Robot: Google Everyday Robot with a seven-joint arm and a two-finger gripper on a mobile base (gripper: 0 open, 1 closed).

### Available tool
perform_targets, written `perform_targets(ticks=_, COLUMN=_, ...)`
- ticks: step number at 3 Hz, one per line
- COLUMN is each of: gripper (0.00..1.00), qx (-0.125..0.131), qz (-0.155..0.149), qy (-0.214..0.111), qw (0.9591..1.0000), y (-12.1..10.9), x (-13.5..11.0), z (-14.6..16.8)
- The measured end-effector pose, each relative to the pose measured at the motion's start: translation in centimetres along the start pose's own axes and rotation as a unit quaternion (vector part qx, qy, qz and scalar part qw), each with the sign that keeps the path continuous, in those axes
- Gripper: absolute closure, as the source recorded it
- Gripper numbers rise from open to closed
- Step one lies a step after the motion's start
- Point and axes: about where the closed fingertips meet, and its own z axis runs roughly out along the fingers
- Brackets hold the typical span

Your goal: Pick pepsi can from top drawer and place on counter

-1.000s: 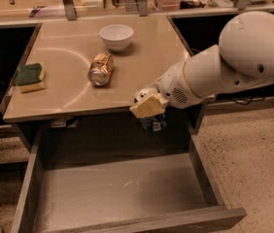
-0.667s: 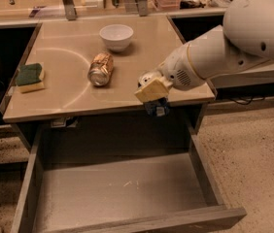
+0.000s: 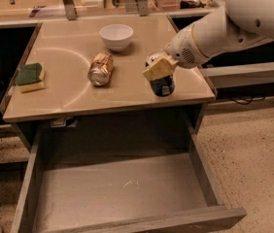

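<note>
The robot's white arm (image 3: 234, 23) reaches in from the upper right, and its hand (image 3: 159, 74) sits over the front right part of the beige tabletop (image 3: 64, 93). The hand is clasped around the pepsi can (image 3: 163, 86). One tan finger pad (image 3: 156, 69) lies across the can's upper side, and the other finger is hidden behind the can. The can is upright, with its dark blue body and pale label marks showing below the pad. Its base is at or just above the tabletop surface, near the front edge; whether it touches cannot be told.

Left of the pepsi can, a gold can (image 3: 101, 68) lies on its side near the middle of the tabletop. A white bowl (image 3: 116, 35) stands behind the gold can. A green and yellow sponge (image 3: 30, 76) rests near the left edge, well apart from the others.

Below the tabletop, the top drawer (image 3: 117, 188) is pulled fully out, showing its flat grey floor.
</note>
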Motion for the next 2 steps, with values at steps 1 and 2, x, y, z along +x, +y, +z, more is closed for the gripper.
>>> perform_targets(ticks=1, gripper=1.00, qx=-0.007, qz=0.000, qy=-0.005, qw=1.0000, y=-2.9, x=0.2, z=1.4)
perform_targets(ticks=2, gripper=1.00, qx=-0.028, qz=0.017, qy=-0.040, qw=0.9987, y=-5.6, x=0.6, z=2.8)
